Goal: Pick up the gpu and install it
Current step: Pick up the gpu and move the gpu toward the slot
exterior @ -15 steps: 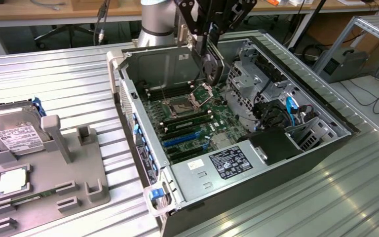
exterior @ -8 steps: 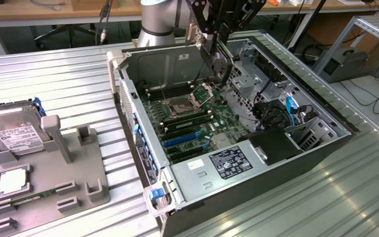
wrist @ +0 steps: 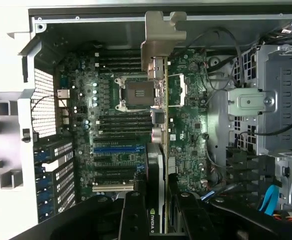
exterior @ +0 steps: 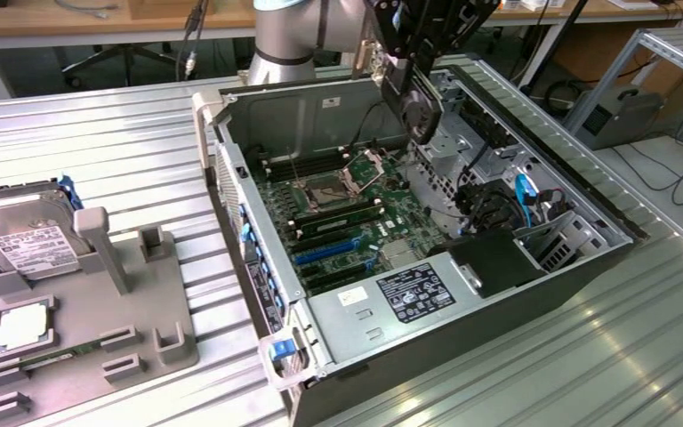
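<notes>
Exterior view's left of the open computer case lies a hard drive; above the case's motherboard the gripper pinches the gpu on edge. Likely stiff, light and fragile; best held by its card edges, off the fan.

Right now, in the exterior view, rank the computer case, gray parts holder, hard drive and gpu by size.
1. computer case
2. gray parts holder
3. hard drive and gpu look alike; the gpu hangs foreshortened in the gripper, so unranked.
</notes>
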